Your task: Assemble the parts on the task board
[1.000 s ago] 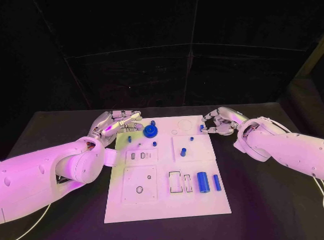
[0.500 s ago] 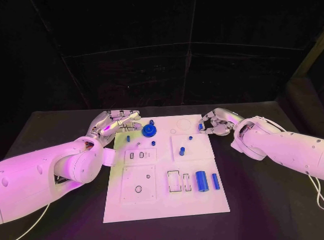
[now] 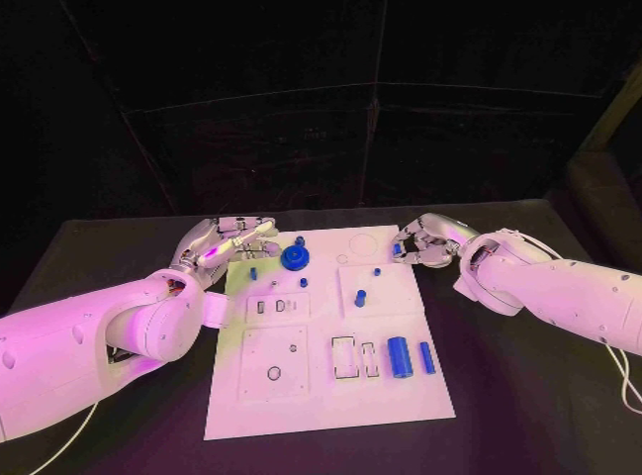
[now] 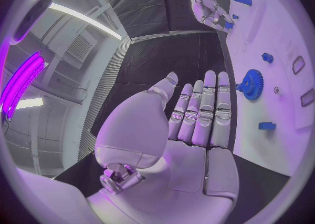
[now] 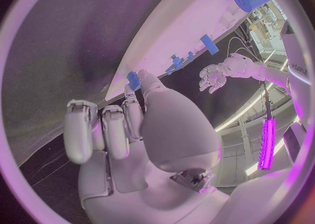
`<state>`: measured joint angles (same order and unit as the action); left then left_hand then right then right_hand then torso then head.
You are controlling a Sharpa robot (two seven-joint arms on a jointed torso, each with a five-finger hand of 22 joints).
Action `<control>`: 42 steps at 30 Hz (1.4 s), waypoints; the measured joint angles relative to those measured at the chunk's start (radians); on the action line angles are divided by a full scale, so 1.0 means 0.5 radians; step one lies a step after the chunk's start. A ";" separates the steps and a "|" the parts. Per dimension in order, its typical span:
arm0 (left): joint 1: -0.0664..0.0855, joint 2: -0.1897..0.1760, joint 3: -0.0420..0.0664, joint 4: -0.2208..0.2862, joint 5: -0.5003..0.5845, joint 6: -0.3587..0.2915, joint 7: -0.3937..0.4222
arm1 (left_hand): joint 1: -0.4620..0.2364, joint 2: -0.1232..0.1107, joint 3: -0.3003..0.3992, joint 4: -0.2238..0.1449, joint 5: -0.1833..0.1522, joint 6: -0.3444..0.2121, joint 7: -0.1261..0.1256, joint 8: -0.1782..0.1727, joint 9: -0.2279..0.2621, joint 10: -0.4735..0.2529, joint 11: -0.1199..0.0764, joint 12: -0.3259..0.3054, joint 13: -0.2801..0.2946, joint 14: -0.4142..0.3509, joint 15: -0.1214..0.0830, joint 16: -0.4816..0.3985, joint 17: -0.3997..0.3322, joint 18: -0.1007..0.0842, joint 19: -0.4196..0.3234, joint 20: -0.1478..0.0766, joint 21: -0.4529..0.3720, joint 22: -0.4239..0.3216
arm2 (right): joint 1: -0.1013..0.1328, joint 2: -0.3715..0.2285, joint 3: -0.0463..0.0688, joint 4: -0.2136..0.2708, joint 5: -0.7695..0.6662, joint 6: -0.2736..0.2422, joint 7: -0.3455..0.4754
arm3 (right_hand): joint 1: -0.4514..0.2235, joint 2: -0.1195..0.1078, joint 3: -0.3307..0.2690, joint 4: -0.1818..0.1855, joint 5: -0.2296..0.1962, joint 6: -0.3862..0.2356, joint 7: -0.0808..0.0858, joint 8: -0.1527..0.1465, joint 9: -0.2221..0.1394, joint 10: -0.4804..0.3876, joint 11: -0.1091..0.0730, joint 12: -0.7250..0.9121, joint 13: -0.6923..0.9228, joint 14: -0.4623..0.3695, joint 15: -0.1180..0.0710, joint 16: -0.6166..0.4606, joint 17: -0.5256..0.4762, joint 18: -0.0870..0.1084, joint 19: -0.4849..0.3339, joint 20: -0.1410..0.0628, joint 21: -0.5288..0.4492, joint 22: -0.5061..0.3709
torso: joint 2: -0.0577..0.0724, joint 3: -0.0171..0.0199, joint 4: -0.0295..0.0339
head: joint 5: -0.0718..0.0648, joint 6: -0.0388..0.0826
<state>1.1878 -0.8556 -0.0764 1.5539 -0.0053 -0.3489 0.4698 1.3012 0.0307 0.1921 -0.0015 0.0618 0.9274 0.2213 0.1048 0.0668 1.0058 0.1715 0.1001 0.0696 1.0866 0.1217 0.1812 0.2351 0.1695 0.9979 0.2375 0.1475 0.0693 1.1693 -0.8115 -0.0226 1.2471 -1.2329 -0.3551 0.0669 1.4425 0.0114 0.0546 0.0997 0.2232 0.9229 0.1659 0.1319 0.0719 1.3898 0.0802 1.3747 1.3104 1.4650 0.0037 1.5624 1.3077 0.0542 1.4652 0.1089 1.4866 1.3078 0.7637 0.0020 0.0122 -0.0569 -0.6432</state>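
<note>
Risk first, working from the left side across. Left hand (image 3: pixel 224 243) hovers at the far left corner of the task board (image 3: pixel 327 406), fingers straight and held side by side, palm bare, gripping nothing; in the left wrist view the same hand (image 4: pixel 190 129) is flat and open beside the board edge. Just beside its fingertips stands the blue gear (image 3: pixel 297 259) with a small blue peg (image 3: pixel 253 271) close by. A careless sweep of those extended fingers could, I judge, knock the gear or peg out of place.

Further along, more blue pegs (image 3: pixel 361 299) stand mid-board, and a blue cylinder (image 3: pixel 400 357) lies near the front edge beside a thinner blue bar (image 3: pixel 426 357); these look untouched, so most of the assembly seems left to do.

At the far right corner, the right hand (image 3: pixel 424 243) is curled in, pinching a small blue part (image 3: pixel 398 250) between thumb and finger; the right wrist view shows that piece (image 5: pixel 134 80) at the fingertips (image 5: pixel 146 79). Such a slight pinch could let the part twist or drop before it meets its hole.
</note>
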 measured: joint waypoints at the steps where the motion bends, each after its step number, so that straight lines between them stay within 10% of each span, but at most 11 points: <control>1: 0.000 0.000 0.000 0.000 0.000 0.000 0.000 | 0.000 0.000 0.000 0.000 0.000 0.000 0.000 0.000 0.000 0.000 0.000 0.000 0.000 0.000 0.000 0.000 0.000 0.000 0.000 0.000 -0.001 0.000 | 0.000 0.001 0.000 0.000 0.000 0.000 -0.001 | 0.002 0.002 0.000 0.000 0.000 0.002 0.002 0.001 0.000 0.000 0.000 0.001 0.000 0.000 0.000 0.000 0.000 0.000 0.000 0.000 0.000 0.000 | 0.000 0.0000 0.000 | 0.000 -0.001; 27: 0.000 -0.003 0.000 -0.004 0.000 0.001 -0.006 | 0.000 0.000 0.006 -0.006 0.000 0.000 0.000 -0.008 0.000 0.000 0.000 0.000 0.000 0.000 0.000 0.000 0.004 0.000 0.000 0.000 -0.008 0.000 | -0.001 -0.008 -0.001 0.026 0.003 -0.045 -0.030 | -0.017 0.063 0.083 -0.001 -0.040 0.188 -0.062 0.114 0.032 0.032 -0.061 0.015 -0.001 0.007 -0.044 0.000 0.000 0.000 0.004 -0.033 0.000 0.000 | -0.002 0.0002 0.000 | 0.009 -0.001; 42: 0.000 -0.021 0.000 -0.001 0.007 0.001 -0.008 | 0.008 0.008 0.006 -0.006 0.000 0.000 0.000 -0.008 0.000 0.000 0.000 -0.009 0.000 0.000 0.000 -0.008 0.007 0.000 0.000 0.000 -0.008 0.000 | 0.050 -0.076 0.003 0.485 0.082 -0.105 -0.246 | -0.030 0.076 0.093 0.002 -0.052 0.188 -0.062 0.110 0.036 0.025 -0.068 0.004 0.002 0.000 -0.051 0.000 -0.001 0.000 0.001 -0.043 0.000 -0.001 | -0.017 -0.0123 0.001 | 0.024 0.004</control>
<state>1.1878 -0.8661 -0.0764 1.5534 -0.0018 -0.3486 0.4657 1.3051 0.0347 0.1949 -0.0043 0.0617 0.9274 0.2213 0.1009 0.0668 1.0057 0.1715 0.0958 0.0696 1.0866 0.1217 0.1772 0.2386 0.1695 0.9979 0.2375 0.1433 0.0693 1.1942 -0.8493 -0.0212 1.4895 -1.1921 -0.4079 -0.0562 1.4277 0.0493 0.1011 0.1005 0.1974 1.0167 0.1348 0.1870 0.0899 1.4023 0.0462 1.3766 1.3115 1.4651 -0.0219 1.5624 1.3074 0.0541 1.4655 0.0875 1.4866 1.3075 0.7554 -0.0041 0.0127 -0.0449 -0.6414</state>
